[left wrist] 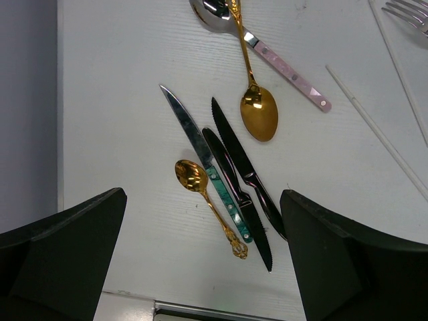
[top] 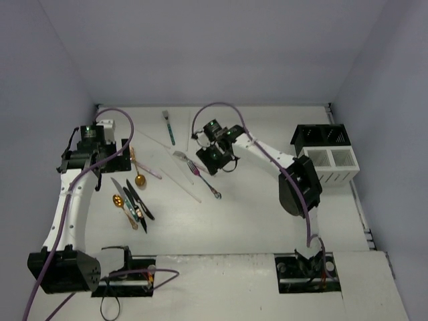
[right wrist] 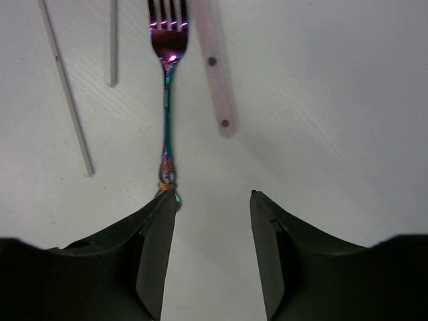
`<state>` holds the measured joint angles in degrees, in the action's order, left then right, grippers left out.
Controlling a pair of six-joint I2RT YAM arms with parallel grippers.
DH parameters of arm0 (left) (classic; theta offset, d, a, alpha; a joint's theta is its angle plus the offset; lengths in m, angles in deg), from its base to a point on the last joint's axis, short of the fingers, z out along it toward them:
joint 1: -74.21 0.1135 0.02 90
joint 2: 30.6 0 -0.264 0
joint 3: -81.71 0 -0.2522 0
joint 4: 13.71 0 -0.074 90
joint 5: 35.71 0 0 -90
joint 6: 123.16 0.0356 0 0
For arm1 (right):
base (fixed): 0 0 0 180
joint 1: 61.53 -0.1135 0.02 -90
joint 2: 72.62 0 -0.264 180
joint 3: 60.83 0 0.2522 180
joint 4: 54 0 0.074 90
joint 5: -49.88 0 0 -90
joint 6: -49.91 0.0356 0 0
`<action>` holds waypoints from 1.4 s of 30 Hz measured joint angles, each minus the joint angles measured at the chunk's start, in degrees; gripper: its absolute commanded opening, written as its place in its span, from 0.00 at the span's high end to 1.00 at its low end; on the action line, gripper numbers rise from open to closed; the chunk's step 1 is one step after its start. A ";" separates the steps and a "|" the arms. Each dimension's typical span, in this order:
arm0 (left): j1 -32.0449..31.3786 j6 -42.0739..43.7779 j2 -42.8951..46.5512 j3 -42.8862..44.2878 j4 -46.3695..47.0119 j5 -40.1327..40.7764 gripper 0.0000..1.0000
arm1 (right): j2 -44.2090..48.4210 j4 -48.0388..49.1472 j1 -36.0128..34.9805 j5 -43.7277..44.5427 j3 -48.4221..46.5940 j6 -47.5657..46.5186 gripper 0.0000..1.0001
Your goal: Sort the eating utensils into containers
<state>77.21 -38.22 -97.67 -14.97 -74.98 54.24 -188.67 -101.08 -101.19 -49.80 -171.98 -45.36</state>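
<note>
Left hand [left wrist: 204, 194]: wide open, empty, hovering over a cluster at centre frame in its wrist view.
- Small gold spoon [left wrist: 190, 175], teal-handled knife [left wrist: 214, 177] and two black knives [left wrist: 234, 150] lie side by side, touching or overlapping.
- Large gold spoon [left wrist: 259, 117] lies above them, crossing a pink-handled spoon [left wrist: 287, 70].
- Pale sticks [left wrist: 374, 127] are at the right.

Right hand [right wrist: 214, 200]: fingers partly apart with nothing between them, low over the table [top: 254, 221].

Iridescent fork [right wrist: 167, 93]:
- Runs up the wrist view from the left finger's tip, where its handle end sits against or just beside the finger rather than in the gap.
- Likely stiff, light, slick metal lying flat.
- The narrow shaft below the tines looks the best place to pinch it.
- The hand probably needs shifting left to straddle it.

Obstructions: a pale pink handle [right wrist: 215, 67] lies just right of the tines; two thin sticks [right wrist: 67, 100] are at upper left, apart from the fork.

Containers: black bin [top: 321, 137] and white bin [top: 334, 164], joined, at the right of the top view, well apart from all the cutlery. Their contents cannot be made out.
</note>
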 measured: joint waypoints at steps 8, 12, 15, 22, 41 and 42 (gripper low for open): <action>0.11 -0.08 -0.82 -0.02 0.02 0.52 0.03 | -3.67 -1.59 -4.61 -0.89 -0.94 -0.16 0.68; 0.13 -0.10 -0.96 -0.02 0.03 0.52 0.03 | -4.92 -1.82 -4.63 -0.92 -1.81 -0.39 0.70; 0.23 -0.10 -0.96 -0.02 0.04 0.54 0.03 | -6.47 -2.05 -4.65 -1.07 -2.89 -0.63 0.70; 0.55 -0.10 -0.96 -0.04 0.04 0.54 0.03 | -11.24 -2.33 -4.69 -1.24 -5.20 -0.93 0.70; 0.87 -0.10 -0.96 -0.23 0.11 0.54 0.03 | -18.67 -4.71 -5.16 -0.72 -15.11 -0.98 0.71; 0.87 -0.10 -0.94 -0.36 0.16 0.54 0.03 | -19.08 -4.76 -5.28 -0.56 -15.77 -0.98 0.71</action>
<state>78.09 -38.33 -98.61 -15.32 -74.82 54.79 -207.75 -105.85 -106.47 -50.36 -187.75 -46.33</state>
